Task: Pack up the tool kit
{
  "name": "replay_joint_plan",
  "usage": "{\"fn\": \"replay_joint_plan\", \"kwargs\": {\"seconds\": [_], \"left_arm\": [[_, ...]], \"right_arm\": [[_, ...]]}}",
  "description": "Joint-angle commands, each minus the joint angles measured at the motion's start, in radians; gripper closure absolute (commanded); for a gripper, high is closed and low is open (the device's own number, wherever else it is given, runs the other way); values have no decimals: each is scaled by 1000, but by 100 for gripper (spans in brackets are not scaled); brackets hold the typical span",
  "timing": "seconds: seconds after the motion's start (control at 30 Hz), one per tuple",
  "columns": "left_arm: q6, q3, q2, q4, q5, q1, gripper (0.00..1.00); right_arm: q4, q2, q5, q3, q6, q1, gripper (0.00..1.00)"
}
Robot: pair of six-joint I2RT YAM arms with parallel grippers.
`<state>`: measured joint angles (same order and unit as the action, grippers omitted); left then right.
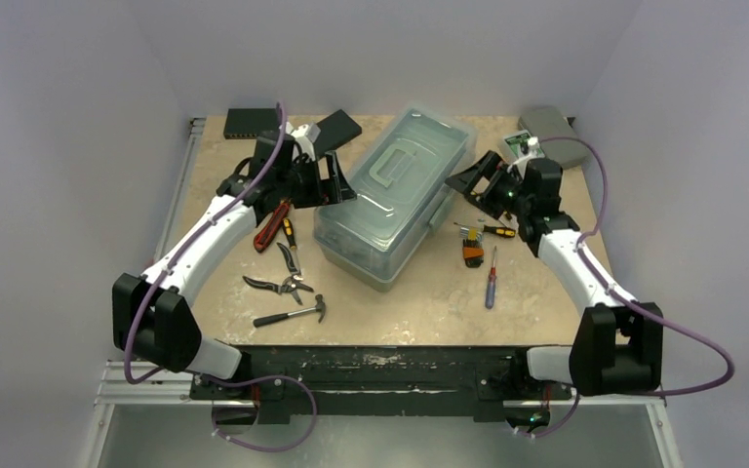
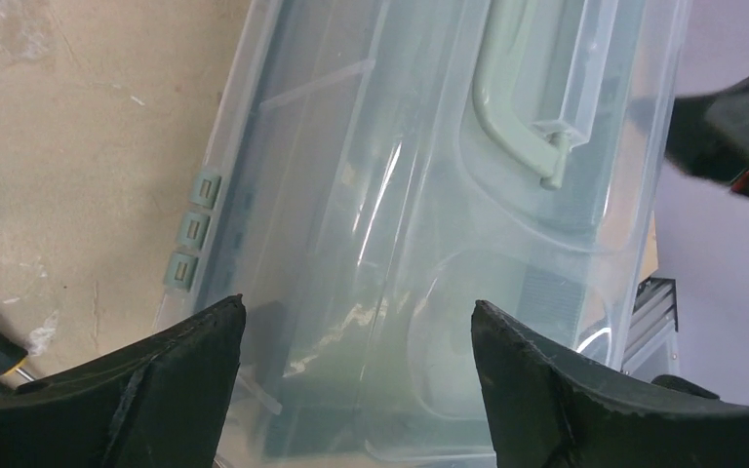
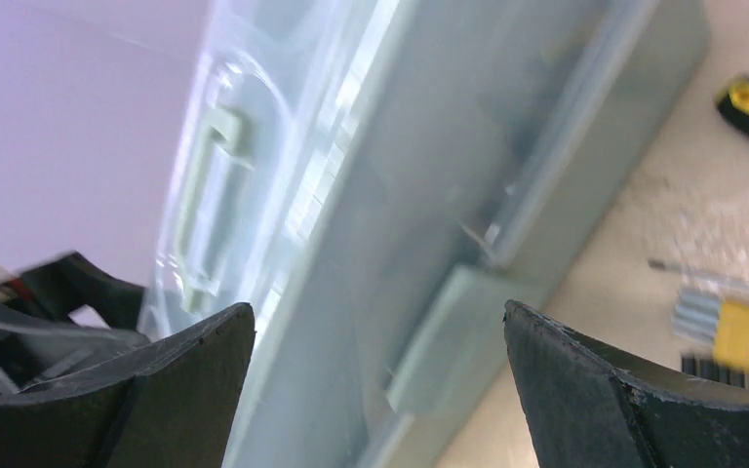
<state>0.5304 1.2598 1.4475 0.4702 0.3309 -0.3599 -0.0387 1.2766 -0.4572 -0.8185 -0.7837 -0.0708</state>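
The sage-green toolbox (image 1: pixel 395 195) stands shut in the middle of the table, its translucent lid (image 2: pixel 400 195) down and its handle (image 2: pixel 517 88) lying flat. My left gripper (image 1: pixel 336 183) is open at the box's left side, its fingers spread over the lid edge (image 2: pixel 359 317). My right gripper (image 1: pixel 468 180) is open at the box's right side (image 3: pixel 378 317), facing the side latch (image 3: pixel 449 341). Neither holds anything. Left of the box lie a red knife (image 1: pixel 271 226), a yellow-black screwdriver, shears (image 1: pixel 275 286) and a hammer (image 1: pixel 293 312).
Right of the box lie a yellow-black screwdriver (image 1: pixel 495 231), a hex key set (image 1: pixel 473 249) and a blue-red screwdriver (image 1: pixel 491 278). Flat black boxes (image 1: pixel 254 121) sit at the back left and a small grey case (image 1: pixel 551 122) at the back right.
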Motion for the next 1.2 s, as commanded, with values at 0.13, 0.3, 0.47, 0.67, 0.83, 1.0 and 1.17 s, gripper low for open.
{"fn": "replay_joint_plan", "kwargs": {"seconds": [0.13, 0.3, 0.47, 0.67, 0.83, 1.0, 1.17], "left_arm": [[38, -125, 3, -132, 124, -1, 19], [49, -151, -3, -145, 138, -43, 19], [59, -138, -7, -133, 131, -92, 21], [38, -99, -38, -62, 68, -96, 20], [23, -59, -51, -15, 18, -78, 20], [28, -42, -59, -13, 9, -42, 20], [39, -16, -63, -24, -2, -26, 20]], "right_arm": [[-20, 136, -3, -227, 17, -26, 1], [5, 234, -17, -319, 42, -100, 1], [4, 290, -36, -377, 34, -150, 1], [16, 261, -48, -381, 37, -149, 1], [28, 207, -67, -332, 34, -72, 1], [37, 156, -70, -252, 52, 6, 1], [37, 124, -43, -153, 71, 31, 1]]}}
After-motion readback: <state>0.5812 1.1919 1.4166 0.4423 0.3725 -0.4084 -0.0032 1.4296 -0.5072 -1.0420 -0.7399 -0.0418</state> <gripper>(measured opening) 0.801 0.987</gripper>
